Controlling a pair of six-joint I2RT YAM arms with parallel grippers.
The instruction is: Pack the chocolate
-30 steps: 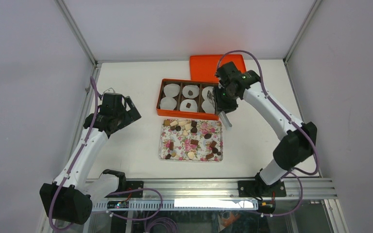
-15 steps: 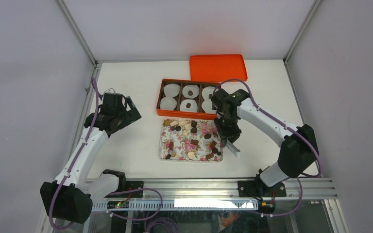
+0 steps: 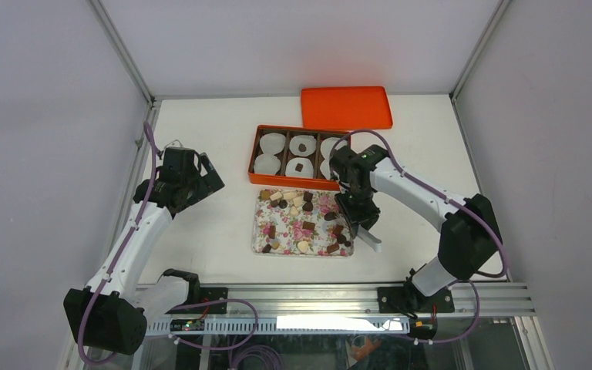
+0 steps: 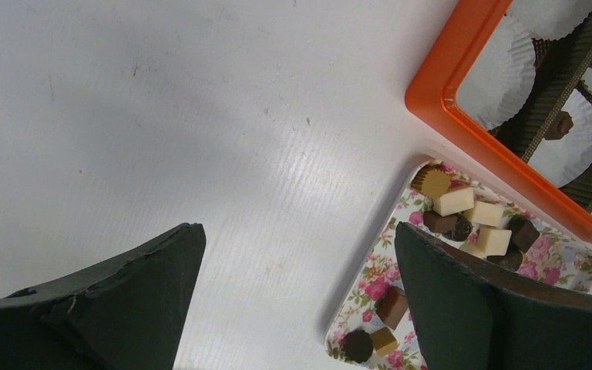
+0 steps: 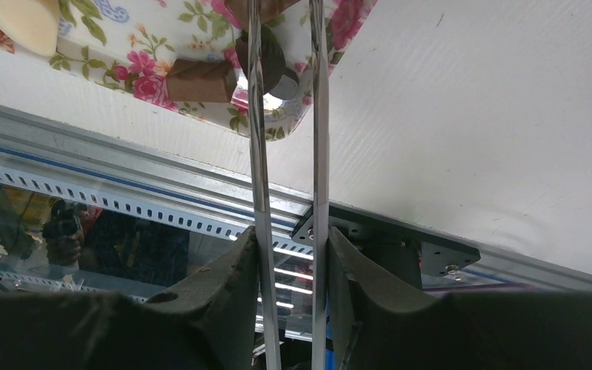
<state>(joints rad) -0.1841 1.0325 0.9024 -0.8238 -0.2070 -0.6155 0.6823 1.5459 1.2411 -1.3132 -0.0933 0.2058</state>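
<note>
Several small chocolates (image 3: 302, 223), dark, tan and cream, lie on the flower-print tray (image 3: 320, 202). My right gripper (image 3: 353, 210) is shut on metal tongs (image 3: 368, 237) over the tray's near right corner. In the right wrist view the gripper (image 5: 289, 235) holds the tongs (image 5: 255, 154), whose blades straddle a dark round chocolate (image 5: 273, 63); the tips are cut off by the frame. The orange box (image 3: 256, 154) holds white paper cups, two with a chocolate (image 3: 302, 146). My left gripper (image 3: 204, 173) is open and empty over bare table, left of the tray (image 4: 370, 285).
The orange lid (image 3: 345, 106) lies behind the box. A metal rail (image 5: 123, 166) runs along the table's near edge, close to the tray's corner. The box's near corner (image 4: 432, 85) shows in the left wrist view, with the left gripper (image 4: 297, 247) wide apart.
My right arm has swung from over the box's right end down to the tray's near right corner, carrying the tongs. The left arm has not moved.
</note>
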